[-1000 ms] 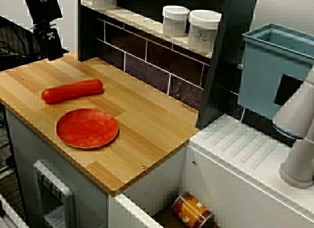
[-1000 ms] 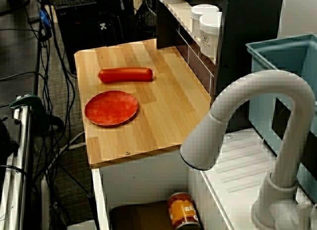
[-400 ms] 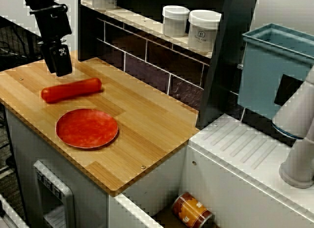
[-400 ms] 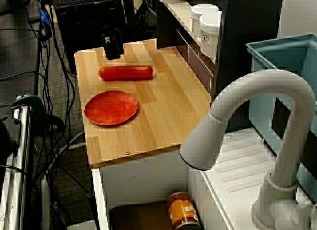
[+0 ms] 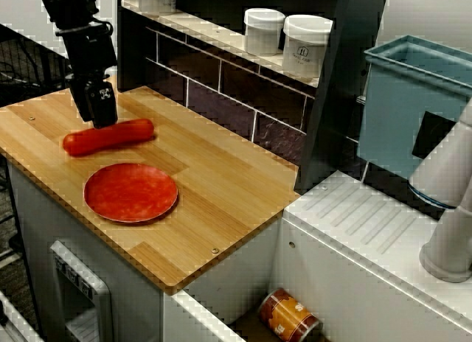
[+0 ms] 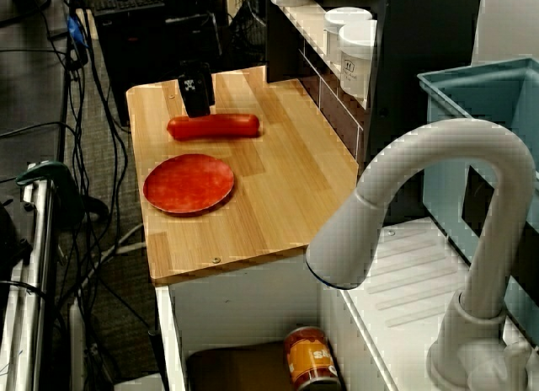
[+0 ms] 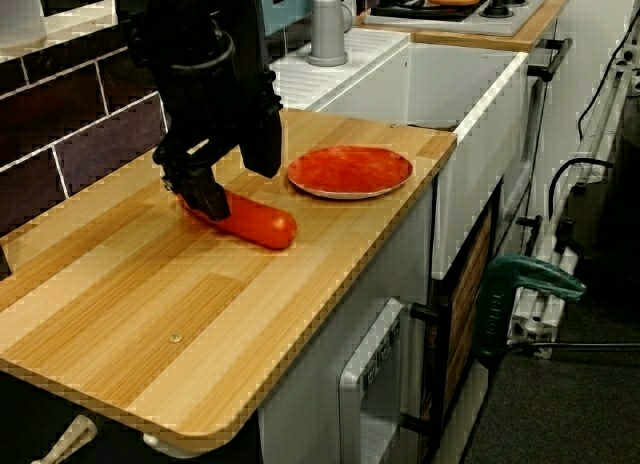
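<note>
I see the gripper low over the red sausage on the wooden counter, jaws apart and straddling its long axis, which runs toward the tiled wall, near the red plate.

A light wooden countertop carries two things. A red sausage lies flat on its side toward the far end, and a round red plate sits near it but apart, closer to the front edge. Both rest directly on the wood.
</note>
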Action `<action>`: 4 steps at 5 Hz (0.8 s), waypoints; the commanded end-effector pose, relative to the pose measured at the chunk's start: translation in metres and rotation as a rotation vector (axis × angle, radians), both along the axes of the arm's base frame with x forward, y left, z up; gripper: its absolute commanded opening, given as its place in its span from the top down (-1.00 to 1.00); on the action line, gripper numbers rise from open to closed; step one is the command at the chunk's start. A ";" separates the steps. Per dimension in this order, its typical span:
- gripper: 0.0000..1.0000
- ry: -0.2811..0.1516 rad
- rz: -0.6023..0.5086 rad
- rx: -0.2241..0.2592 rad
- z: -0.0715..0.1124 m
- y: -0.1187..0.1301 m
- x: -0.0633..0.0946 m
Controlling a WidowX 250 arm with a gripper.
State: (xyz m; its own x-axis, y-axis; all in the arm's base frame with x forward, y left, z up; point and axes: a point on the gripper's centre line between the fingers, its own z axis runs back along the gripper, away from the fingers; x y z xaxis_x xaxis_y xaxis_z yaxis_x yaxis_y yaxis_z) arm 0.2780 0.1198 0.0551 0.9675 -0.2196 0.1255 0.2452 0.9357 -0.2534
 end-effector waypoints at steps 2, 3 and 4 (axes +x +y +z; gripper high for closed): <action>-1.00 -0.025 0.018 0.068 -0.032 0.008 -0.005; 1.00 -0.004 0.026 0.047 -0.027 0.014 -0.004; 1.00 -0.017 0.024 0.009 -0.001 0.020 -0.007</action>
State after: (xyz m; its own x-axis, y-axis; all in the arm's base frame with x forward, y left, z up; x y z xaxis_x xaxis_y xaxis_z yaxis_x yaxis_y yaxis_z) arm 0.2707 0.1245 0.0336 0.9781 -0.1905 0.0833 0.2067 0.9336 -0.2925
